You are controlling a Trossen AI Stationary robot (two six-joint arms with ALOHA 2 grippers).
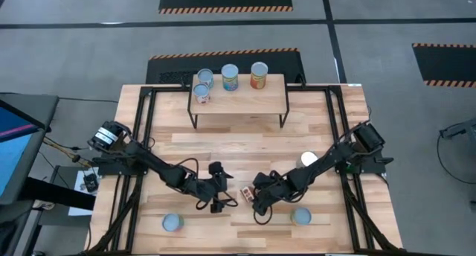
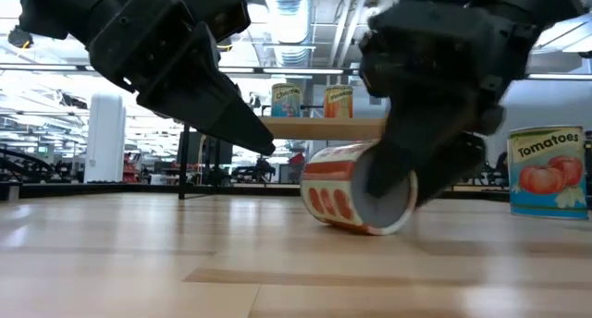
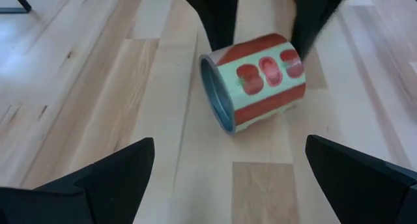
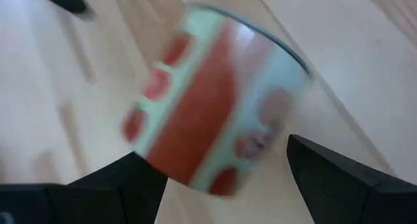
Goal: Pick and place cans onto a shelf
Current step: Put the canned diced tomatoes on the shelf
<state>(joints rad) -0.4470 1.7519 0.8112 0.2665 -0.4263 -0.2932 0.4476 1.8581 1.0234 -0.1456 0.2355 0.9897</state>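
1. A red-and-pale-green can is down on its side on the tabletop, in the middle of the near half, tipped up a little at one end in the low view.
2. The right claw is right on it, fingers wide and straddling the can; whether they touch it, I cannot tell.
3. Facing it from the other side, the left claw hangs just beside the can, fingers spread wide, holding nothing.
4. Back on the shelf at the far edge, four cans stand upright.
5. Three more cans stand on the tabletop: one front-left, one front-right, one under the right arm.
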